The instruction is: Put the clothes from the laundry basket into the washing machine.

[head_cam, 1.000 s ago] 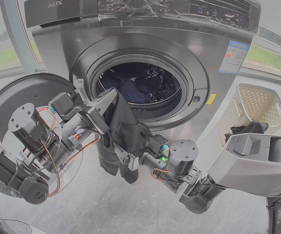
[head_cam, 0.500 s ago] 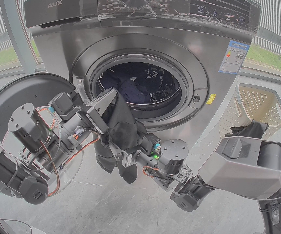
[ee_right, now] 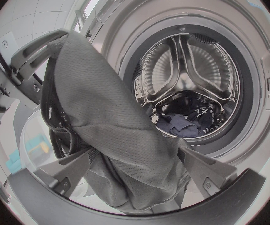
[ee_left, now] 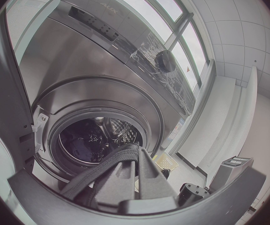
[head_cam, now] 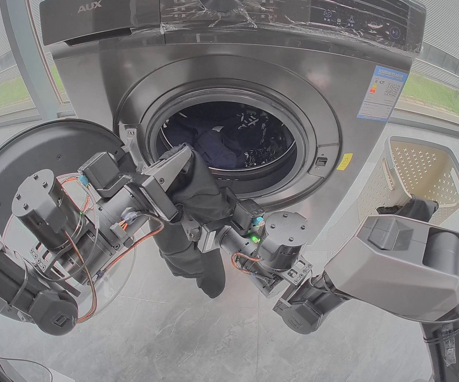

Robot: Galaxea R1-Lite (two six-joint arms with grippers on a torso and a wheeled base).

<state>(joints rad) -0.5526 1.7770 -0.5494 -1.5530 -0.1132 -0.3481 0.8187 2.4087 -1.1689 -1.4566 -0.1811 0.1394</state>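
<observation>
The silver front-loading washing machine (head_cam: pixel 272 75) is shown with its round door (head_cam: pixel 44 155) swung open at its left and dark clothes (head_cam: pixel 224 144) lying in the drum. A dark grey mesh garment (head_cam: pixel 197 197) is suspended just before the machine's port. A beige perforated laundry basket (head_cam: pixel 431 176), with one dark item (head_cam: pixel 410 208) draped over its rim, is placed at the machine's right.

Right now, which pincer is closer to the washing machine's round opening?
Left. The left pincer holds the dark garment at the rim of the opening; the right pincer is lower, open around the garment.
</observation>
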